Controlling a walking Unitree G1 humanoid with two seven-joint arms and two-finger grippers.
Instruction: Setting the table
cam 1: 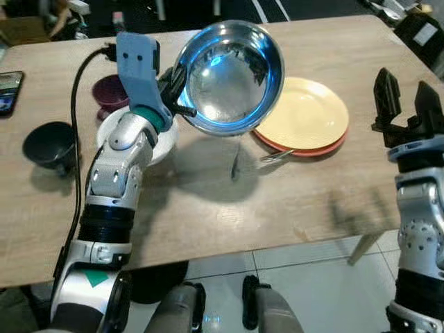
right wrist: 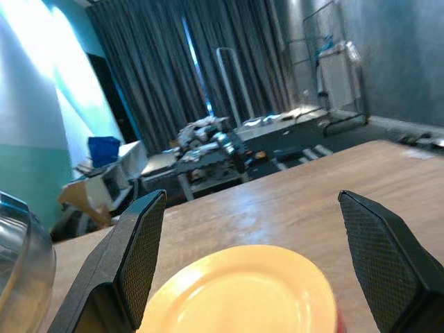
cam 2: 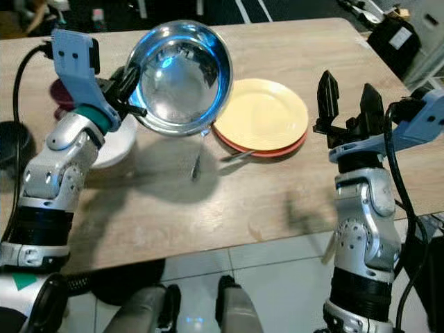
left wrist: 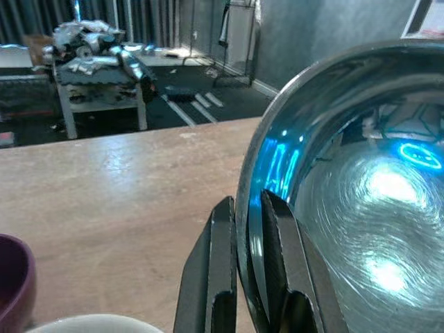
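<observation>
Landmark: you had the yellow plate [cam 1: 305,111] on the wooden table [cam 1: 291,201], stacked on a red plate [cam 1: 326,149] whose rim showed beneath it; every place below is given from that yellow plate.
Phone: a dark phone [cam 1: 8,90] lay at the table's far left edge, well apart from the yellow plate.
Dark cup: a black cup [cam 1: 48,144] stood on the table far to the left of the yellow plate.
Purple bowl: a purple bowl [cam 1: 111,94] sat left of the yellow plate, just behind the white dish.
White dish: a white dish [cam 1: 156,146] lay left of the yellow plate, partly hidden by your left arm.
Left gripper: your left gripper [left wrist: 248,267] was raised left of the yellow plate, its two black fingers [left wrist: 215,277] pinched together on the bowl's rim, one on each side.
Steel bowl: the steel bowl [cam 1: 229,76] was held off the table, tilted so its inside faced the camera, its edge overlapping the yellow plate's left side in the head view.
Utensil: a thin metal utensil [cam 1: 277,155] lay on the table touching the plates' near-left edge; what kind it was could not be told.
Right gripper: your right gripper [cam 2: 345,104] hung to the right of the yellow plate, above the table's near edge, fingers spread wide and holding nothing.
</observation>
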